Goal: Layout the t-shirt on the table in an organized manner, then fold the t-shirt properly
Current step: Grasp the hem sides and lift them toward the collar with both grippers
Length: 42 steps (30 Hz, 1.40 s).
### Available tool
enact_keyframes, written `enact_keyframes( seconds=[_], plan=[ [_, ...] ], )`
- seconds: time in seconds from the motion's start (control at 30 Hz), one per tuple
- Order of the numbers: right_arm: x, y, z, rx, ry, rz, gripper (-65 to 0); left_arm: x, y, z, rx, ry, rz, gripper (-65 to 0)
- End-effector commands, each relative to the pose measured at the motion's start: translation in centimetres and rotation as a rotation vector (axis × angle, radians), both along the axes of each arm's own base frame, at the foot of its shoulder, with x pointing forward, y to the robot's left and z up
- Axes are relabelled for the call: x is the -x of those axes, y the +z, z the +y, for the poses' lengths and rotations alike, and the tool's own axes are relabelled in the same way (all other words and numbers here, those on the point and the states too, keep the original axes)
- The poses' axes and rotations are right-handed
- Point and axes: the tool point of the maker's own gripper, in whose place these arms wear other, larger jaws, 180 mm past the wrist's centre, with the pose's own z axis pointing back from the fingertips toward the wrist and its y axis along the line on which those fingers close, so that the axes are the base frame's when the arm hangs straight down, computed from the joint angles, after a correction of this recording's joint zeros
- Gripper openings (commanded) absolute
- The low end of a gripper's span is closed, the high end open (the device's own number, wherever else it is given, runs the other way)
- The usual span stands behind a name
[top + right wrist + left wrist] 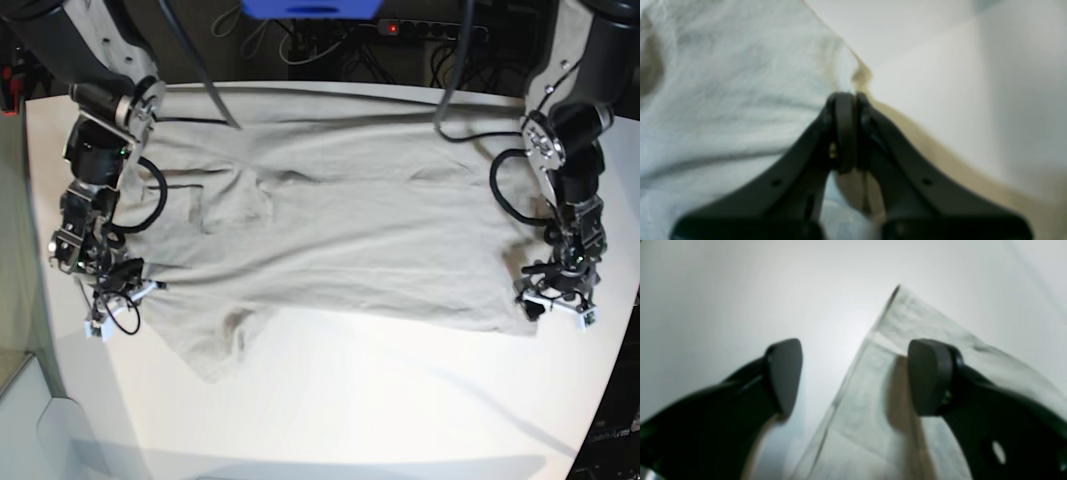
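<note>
T-shirt (340,230) lies spread across the table (330,400), soft and limp, best pinched at hem corners; right gripper (850,100) clenched at its 9 o'clock edge, any cloth between indiscernible; left gripper (853,373) released, straddling the 3 o'clock corner.

Behind the far edge, along the top of the base view, a dark area holds tangled black cables (330,45), a power strip (430,27) with a red light, and a blue object (310,8) at top centre
</note>
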Motion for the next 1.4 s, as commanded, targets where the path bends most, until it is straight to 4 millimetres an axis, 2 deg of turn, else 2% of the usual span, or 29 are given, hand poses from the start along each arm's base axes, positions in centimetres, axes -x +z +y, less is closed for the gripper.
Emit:
enact_keyframes(
  seconds=[0.0, 0.13, 0.3, 0.5, 0.6, 0.77, 1.03, 1.13, 1.2, 1.3, 1.37],
  plan=[
    [-0.6, 1.0, -0.8, 0.024, -0.009, -0.007, -65.0, -0.5, 0.5, 0.1, 0.012, -0.007, 0.008, -17.1],
    [-0.6, 1.0, -0.8, 0.024, -0.009, -0.007, -65.0, -0.4, 0.1, -0.3, 0.011, -0.02, 0.02, -17.2],
    [-0.6, 1.0, -0.8, 0.024, -0.009, -0.007, -65.0, -0.6, -0.7, -2.4, -0.076, -0.149, 0.079, -17.4],
    [-0.7, 1.1, -0.8, 0.024, -0.009, -0.008, -65.0, 0.5, -2.6, -3.3, -0.077, -0.183, 0.143, -18.3],
    [-0.7, 1.1, -0.8, 0.024, -0.009, -0.008, -65.0, 0.8, -2.9, -3.4, -0.075, -0.185, 0.152, -30.6],
    [-0.7, 1.1, -0.8, 0.024, -0.009, -0.008, -65.0, 1.3, -3.3, -3.1, -0.078, -0.183, 0.165, -64.7],
    [-0.7, 1.2, -1.0, 0.028, -0.007, -0.013, -65.0, 1.4, -3.2, -3.2, -0.07, -0.197, 0.212, -64.8],
    [-1.4, 3.4, -0.9, 0.05, 0.048, -0.074, -65.0, 1.4, -2.2, -2.7, -0.102, -0.205, 0.218, -64.8],
    [-0.7, 3.8, -1.1, 0.076, 0.072, -0.07, -65.0, 1.6, -1.3, -2.3, -0.113, -0.203, 0.215, -64.8],
    [-0.7, 5.8, -1.7, 0.121, 0.08, -0.097, -65.0, 2.3, -0.5, -2.3, -0.082, -0.189, 0.201, -64.8],
    [-0.3, 6.2, -1.2, 0.131, 0.095, -0.102, -65.0, 2.6, 0.7, -2.4, -0.065, -0.189, 0.175, -64.8]
  ],
)
